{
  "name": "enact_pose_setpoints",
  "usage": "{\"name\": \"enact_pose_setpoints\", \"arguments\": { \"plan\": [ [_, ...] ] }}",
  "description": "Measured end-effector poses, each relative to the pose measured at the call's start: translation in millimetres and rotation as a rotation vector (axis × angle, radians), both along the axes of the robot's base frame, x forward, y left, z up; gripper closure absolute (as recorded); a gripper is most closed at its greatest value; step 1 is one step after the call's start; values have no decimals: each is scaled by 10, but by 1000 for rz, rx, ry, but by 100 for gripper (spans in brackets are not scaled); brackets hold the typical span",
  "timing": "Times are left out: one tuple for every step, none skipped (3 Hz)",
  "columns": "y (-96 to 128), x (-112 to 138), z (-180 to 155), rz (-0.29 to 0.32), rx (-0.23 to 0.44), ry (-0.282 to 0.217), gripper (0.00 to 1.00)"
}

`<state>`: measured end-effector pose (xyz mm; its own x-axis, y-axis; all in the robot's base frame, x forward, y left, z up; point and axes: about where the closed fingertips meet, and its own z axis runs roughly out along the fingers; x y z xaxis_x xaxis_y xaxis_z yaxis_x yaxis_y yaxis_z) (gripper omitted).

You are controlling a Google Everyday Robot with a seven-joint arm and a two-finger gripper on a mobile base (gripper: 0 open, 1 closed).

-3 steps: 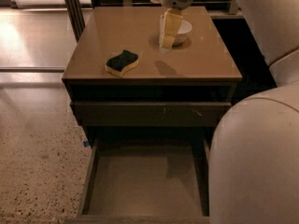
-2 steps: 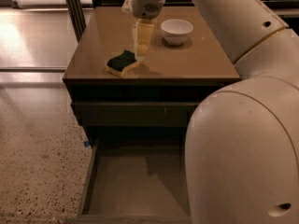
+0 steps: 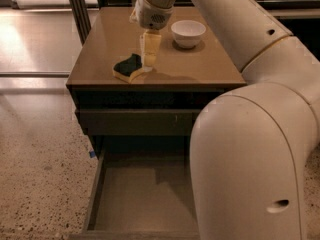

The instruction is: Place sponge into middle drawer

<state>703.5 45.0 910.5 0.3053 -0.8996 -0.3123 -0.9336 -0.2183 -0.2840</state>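
Note:
The sponge (image 3: 128, 67), yellow foam with a dark green top, lies near the front edge of the brown cabinet top (image 3: 100, 59). My gripper (image 3: 149, 60) points down at a slant and stands right against the sponge's right side, low over the cabinet top. The middle drawer (image 3: 142, 196) is pulled out below, wide and shallow with a bare grey-olive floor. My arm hides its right part.
A white bowl (image 3: 188, 32) stands on the cabinet top behind and right of the gripper. A closed drawer front panel (image 3: 135, 122) sits above the open drawer. My big white arm (image 3: 250, 159) fills the right side. Speckled floor (image 3: 40, 164) lies to the left.
My gripper has moved left from beside the white bowl to the sponge's right side and has come lower. The sponge has stayed in place.

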Motion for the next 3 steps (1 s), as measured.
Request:
{"name": "enact_pose_setpoints", "arguments": {
  "plan": [
    [135, 159, -499, 21, 4, 84, 0],
    [137, 159, -499, 21, 4, 84, 0],
    [248, 194, -518, 45, -2, 74, 0]
  ]
}}
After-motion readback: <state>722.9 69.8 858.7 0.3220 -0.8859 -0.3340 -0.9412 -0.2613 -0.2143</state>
